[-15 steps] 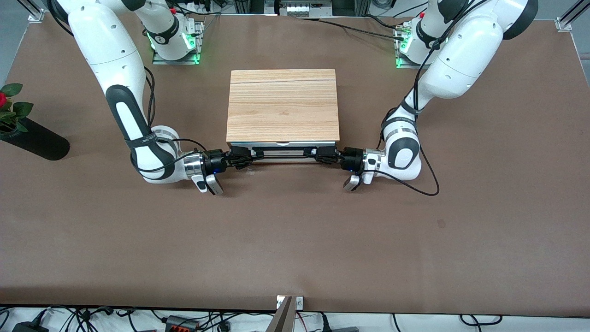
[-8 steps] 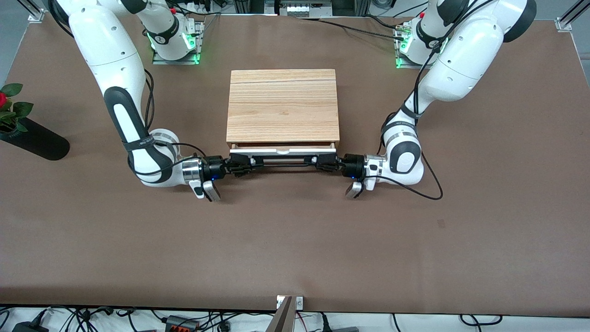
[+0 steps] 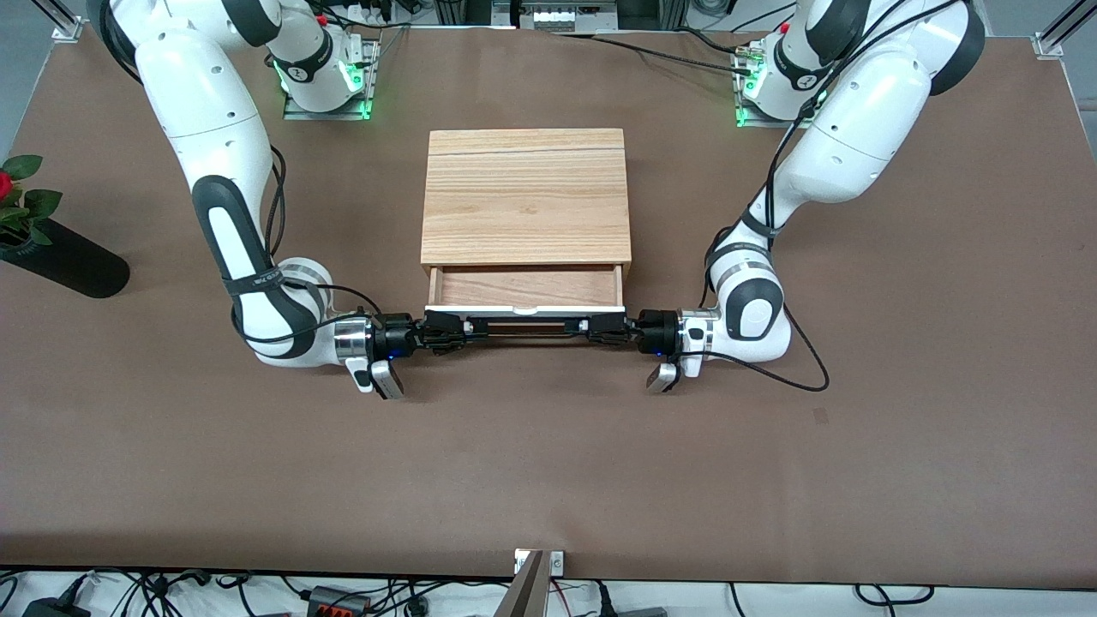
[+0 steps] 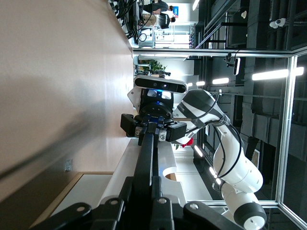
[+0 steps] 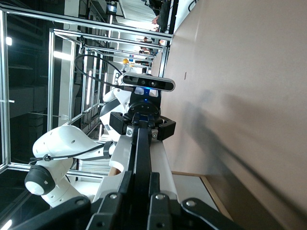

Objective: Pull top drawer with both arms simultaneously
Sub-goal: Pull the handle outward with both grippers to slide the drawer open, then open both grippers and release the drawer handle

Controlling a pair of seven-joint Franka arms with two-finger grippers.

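The top drawer (image 3: 524,288) stands partly pulled out of the light wood cabinet (image 3: 525,193), its reddish-brown inside showing. Its white front panel (image 3: 524,309) faces the front camera, and the long black bar handle (image 3: 524,331) runs across it. My right gripper (image 3: 457,331) is shut on the handle's end toward the right arm's end of the table. My left gripper (image 3: 593,329) is shut on the handle's other end. In the left wrist view my left gripper (image 4: 151,186) clamps the handle (image 4: 145,153). In the right wrist view my right gripper (image 5: 142,181) clamps the handle (image 5: 142,148).
A black vase (image 3: 64,257) with a red rose lies at the right arm's end of the table. The brown table (image 3: 548,463) stretches from the drawer to the edge nearest the front camera.
Both grippers have moved toward the front camera, keeping hold of the handle. The drawer has slid out of the cabinet, and its wood inside now shows.
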